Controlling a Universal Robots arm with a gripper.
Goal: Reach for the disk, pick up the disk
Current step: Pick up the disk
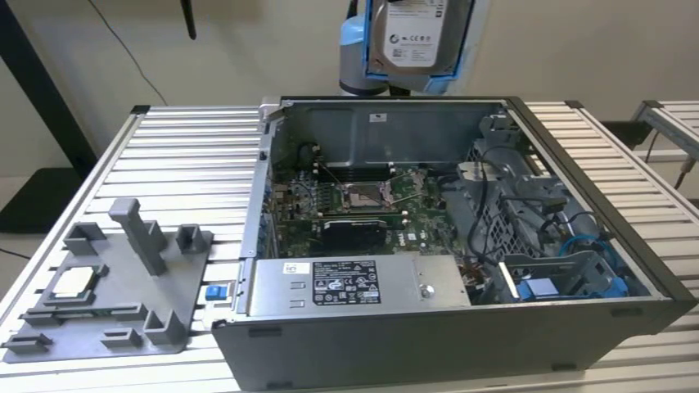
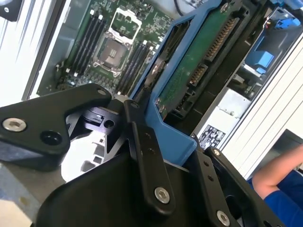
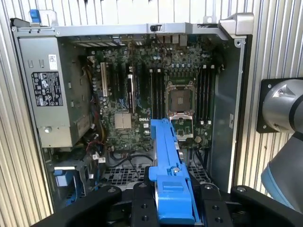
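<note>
Between the black fingers [image 2: 142,156] of the gripper [image 3: 171,201], the disk [image 2: 189,80] sits clamped by its blue rails, lifted above the open computer case [image 1: 611,270]. Its long axis runs straight out from the fingertips, toward the motherboard [image 3: 142,94].

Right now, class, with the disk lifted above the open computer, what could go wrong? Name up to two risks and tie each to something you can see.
1. The gripper holds the disk only by its blue rails, high over the open computer case. If the grip slips, the disk could drop onto the motherboard and its bare processor socket.

2. Loose cables lie by the drive bay; a low move across the case might snag them.
</note>
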